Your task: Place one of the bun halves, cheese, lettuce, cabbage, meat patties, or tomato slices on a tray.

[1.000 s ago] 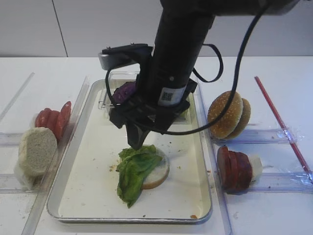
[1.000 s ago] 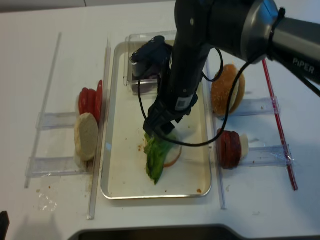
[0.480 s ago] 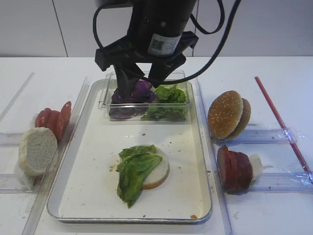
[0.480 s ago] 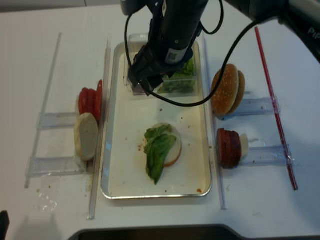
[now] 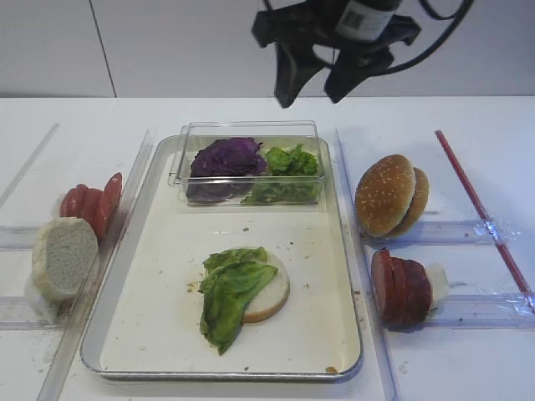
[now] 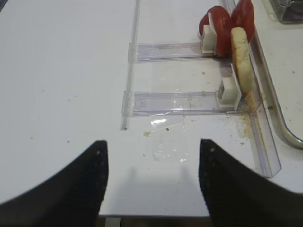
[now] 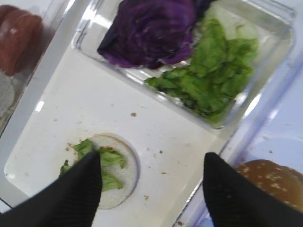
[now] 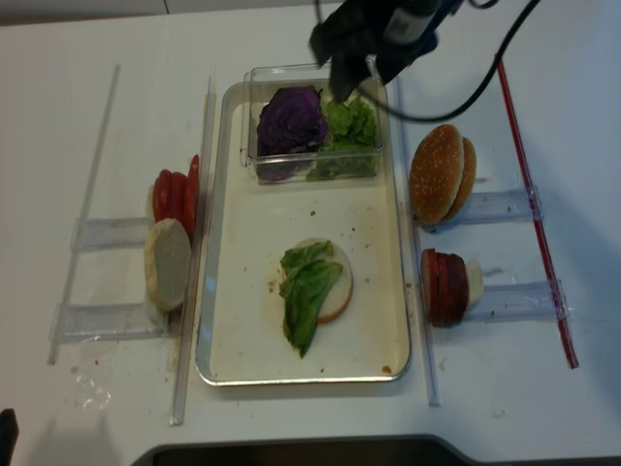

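Bench [image 5: 468,125]: white surface carrying the tray, with clear plastic racks to either side.
Tray [image 5: 159,242]: shiny metal rim, cream floor, lying centrally.
Clear box [image 5: 251,129]: sits at the far end of the tray; holds the cabbage [image 5: 227,157] on the left and loose lettuce [image 5: 292,163] on the right.
Bun half on tray [image 5: 272,296]: pale, cut face up, near the middle of the tray floor.
Lettuce leaf [image 5: 227,292]: draped over the left part of that bun half, its tip trailing onto the tray floor toward the near rim.
Tomato slices [image 5: 88,203]: upright in a row in the left rack; a pale bun half [image 5: 63,257] stands just in front of them.
Sesame buns [image 5: 389,195]: two domes on edge in the right rack.
Meat patties [image 5: 399,288]: row on edge in the nearer right rack.
Right gripper [image 5: 311,88]: raised above the far end of the tray, jaws spread apart, holding nothing.
Left gripper [image 6: 151,189]: over bare bench left of the racks, jaws apart, holding nothing.
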Action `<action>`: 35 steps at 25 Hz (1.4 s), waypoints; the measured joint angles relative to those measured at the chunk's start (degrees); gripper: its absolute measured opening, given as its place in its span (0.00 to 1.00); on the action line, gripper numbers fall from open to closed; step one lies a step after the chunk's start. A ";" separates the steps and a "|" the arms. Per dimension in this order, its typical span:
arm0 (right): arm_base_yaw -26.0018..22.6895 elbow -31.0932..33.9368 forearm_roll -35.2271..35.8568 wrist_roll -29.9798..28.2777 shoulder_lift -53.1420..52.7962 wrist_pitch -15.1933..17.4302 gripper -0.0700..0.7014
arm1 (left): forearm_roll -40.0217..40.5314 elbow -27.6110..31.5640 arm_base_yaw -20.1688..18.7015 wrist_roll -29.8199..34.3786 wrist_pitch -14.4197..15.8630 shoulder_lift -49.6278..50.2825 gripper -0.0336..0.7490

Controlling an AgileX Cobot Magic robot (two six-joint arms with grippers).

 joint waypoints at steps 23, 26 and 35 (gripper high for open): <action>-27.32 8.87 -4.87 -2.25 -10.46 0.52 0.71 | 0.00 0.00 0.00 0.00 0.00 0.00 0.54; -29.58 12.13 -4.87 -2.47 -13.18 0.52 0.71 | 0.00 0.00 0.00 0.00 0.00 0.00 0.54; -30.51 18.73 -2.56 -3.79 -25.38 0.52 0.71 | 0.00 0.00 0.00 0.00 0.00 0.00 0.54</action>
